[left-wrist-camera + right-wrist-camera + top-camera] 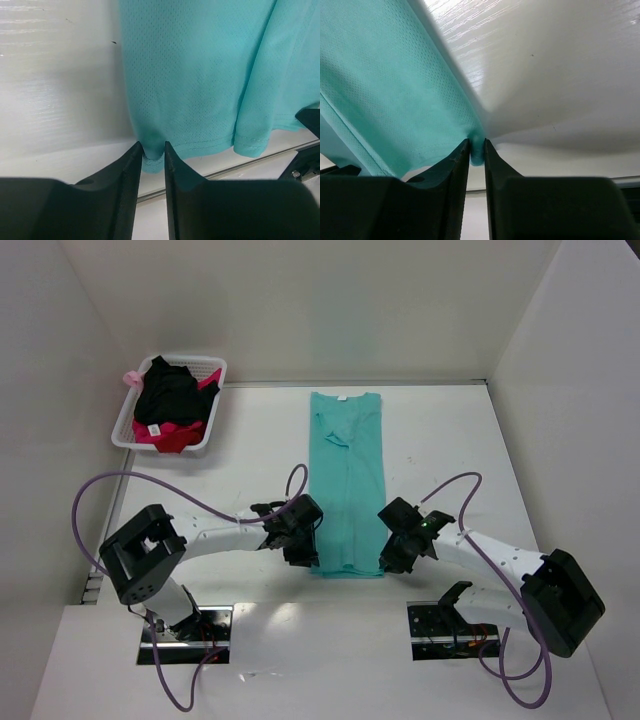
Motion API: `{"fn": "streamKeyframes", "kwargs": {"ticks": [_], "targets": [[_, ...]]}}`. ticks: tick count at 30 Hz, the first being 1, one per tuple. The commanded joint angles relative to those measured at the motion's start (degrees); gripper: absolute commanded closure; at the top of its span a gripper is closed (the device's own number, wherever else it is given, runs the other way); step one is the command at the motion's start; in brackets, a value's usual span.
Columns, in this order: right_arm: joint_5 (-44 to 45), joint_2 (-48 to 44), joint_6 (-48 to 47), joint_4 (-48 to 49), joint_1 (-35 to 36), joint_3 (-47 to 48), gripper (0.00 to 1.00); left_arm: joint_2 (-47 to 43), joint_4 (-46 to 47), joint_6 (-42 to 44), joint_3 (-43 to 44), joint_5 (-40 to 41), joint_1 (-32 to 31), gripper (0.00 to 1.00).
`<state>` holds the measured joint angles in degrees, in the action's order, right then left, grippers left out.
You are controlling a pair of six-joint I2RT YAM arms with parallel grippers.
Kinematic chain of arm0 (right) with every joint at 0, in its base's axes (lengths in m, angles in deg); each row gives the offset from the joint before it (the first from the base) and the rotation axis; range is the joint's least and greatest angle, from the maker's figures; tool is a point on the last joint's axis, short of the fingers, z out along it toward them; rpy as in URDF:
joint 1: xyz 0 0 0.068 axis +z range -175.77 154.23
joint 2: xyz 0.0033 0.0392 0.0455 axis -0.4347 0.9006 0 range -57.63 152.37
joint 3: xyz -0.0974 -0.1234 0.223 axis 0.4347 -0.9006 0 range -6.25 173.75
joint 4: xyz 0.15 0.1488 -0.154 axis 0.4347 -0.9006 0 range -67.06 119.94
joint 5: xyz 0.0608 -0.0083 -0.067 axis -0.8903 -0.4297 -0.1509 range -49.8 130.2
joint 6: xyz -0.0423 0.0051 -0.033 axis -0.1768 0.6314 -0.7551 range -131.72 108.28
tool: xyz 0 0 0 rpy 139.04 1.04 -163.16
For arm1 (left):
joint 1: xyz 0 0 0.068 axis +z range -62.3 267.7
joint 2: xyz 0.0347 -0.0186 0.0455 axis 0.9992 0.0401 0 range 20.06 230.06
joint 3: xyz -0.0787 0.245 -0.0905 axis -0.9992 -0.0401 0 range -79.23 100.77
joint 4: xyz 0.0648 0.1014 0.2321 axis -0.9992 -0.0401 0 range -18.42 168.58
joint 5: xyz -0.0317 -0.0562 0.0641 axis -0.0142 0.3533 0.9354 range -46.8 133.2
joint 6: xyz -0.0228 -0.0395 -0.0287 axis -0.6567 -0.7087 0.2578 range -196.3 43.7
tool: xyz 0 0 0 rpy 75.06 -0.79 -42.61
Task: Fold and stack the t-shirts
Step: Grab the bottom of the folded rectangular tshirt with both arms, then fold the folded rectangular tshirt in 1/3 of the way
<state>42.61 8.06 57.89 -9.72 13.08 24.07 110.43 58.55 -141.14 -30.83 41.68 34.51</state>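
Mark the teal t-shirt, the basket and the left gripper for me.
teal t-shirt (347, 480), top external view, middle of the cloth.
basket (216, 400), top external view, its right wall.
left gripper (154, 149), left wrist view, between the fingertips, shut on the hem corner.

The t-shirt (347, 480) is plain turquoise with a fine pinhole-mesh weave. The tabletop (440, 440) and basket (213, 405) are white. The basket's clothes (170, 395) are black, red and pink. The fingers (115, 195) are black and the cables (100, 485) purple.

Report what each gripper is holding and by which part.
Both hold the teal t-shirt by its near hem: the left gripper pinches the left corner, the right gripper the right corner.
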Motion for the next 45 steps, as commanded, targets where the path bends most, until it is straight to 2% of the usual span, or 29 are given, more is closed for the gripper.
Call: {"fn": "streamKeyframes", "kwargs": {"ticks": [1,4,5,8,10,18,24,29,33,37,41,45], "targets": [[1.63,-1.09,0.97,1.43,0.61,-0.53,0.79,0.51,0.0,-0.99,0.29,0.29,-0.68,0.69],[2.15,-1.09,0.97,1.43,0.61,-0.53,0.83,0.51,-0.01,-0.99,0.29,0.29,-0.69,0.8],[2.16,-1.09,0.97,1.43,0.61,-0.53,0.86,-0.01,-0.01,-0.99,0.29,0.29,-0.69,0.88],[2.16,-1.09,0.45,1.95,0.61,-0.53,0.97,-0.02,-1.15,-0.99,0.29,0.29,-0.69,1.0],[1.54,-1.79,0.45,1.95,0.61,-0.53,1.0,-0.72,-1.76,-0.99,0.29,0.29,-1.21,1.0],[2.94,-11.71,0.97,-2.79,0.61,2.19,1.0,-6.95,-5.71,-1.52,0.99,2.13,-1.22,1.0],[4.61,-9.54,-1.66,-2.36,0.61,10.09,1.0,-9.86,-9.66,1.2,6.08,6.0,-1.22,1.0],[10.06,-4.26,-6.83,-2.35,0.61,18.27,1.0,-10.39,-12.13,3.92,10.74,9.69,0.01,1.0],[10.68,-2.41,-11.23,0.1,-3.42,20.99,1.0,-10.39,-12.14,7.18,13.47,10.83,4.4,1.0],[10.68,-1.1,-16.42,3.27,-10.35,24.42,1.0,-9.68,-11.61,10.95,16.28,10.84,9.23,1.0],[10.68,1.89,-21.17,6.33,-15.54,26.97,1.0,-6.53,-9.59,15.43,19.18,9.35,14.15,1.0],[9.01,5.84,-23.46,10.64,-18.63,27.59,1.0,0.05,-6.87,17.99,22.96,6.62,16.09,1.0]]}}
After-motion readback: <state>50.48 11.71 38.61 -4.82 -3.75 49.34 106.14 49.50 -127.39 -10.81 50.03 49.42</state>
